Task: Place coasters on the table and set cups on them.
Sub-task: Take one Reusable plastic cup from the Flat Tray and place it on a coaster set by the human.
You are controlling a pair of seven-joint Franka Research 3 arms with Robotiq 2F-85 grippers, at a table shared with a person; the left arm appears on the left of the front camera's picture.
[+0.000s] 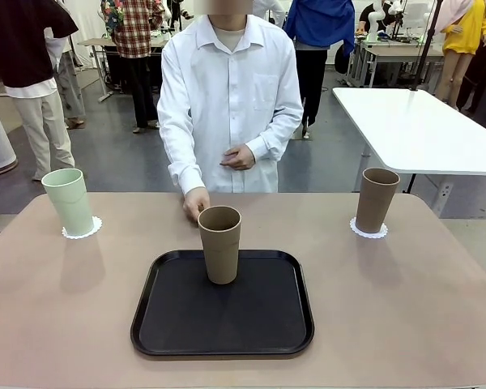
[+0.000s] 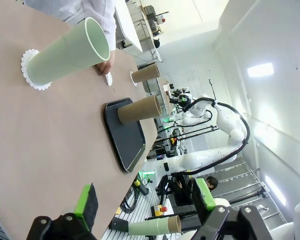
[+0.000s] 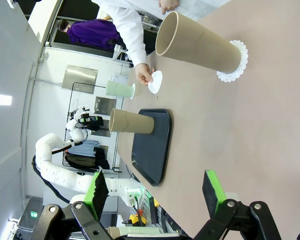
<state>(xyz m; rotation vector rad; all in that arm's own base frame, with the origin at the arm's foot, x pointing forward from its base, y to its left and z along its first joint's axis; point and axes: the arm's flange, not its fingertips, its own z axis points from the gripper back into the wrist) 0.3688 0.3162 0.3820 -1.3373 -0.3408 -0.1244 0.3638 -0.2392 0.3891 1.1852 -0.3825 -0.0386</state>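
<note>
**Mint, tan and lace on beige**

The desk [image 1: 57,324] is plain beige, the tray [image 1: 170,324] matte black. One cup [image 1: 68,201] is pale mint green, two cups [image 1: 219,243] tan-brown. The coasters [image 1: 369,232] are white with lacy scalloped edges. Black with green pads: the left pincer [image 2: 145,195] and the right pincer [image 3: 157,191].

Black tray [image 1: 227,328] w/ rounded corners lies flat, well ahead of left fingers [image 2: 86,200] and right fingers [image 3: 213,192], framed btwn each pair. Person in white shirt [image 1: 227,97] stands beyond it; white table [image 1: 421,130] farther back.
</note>
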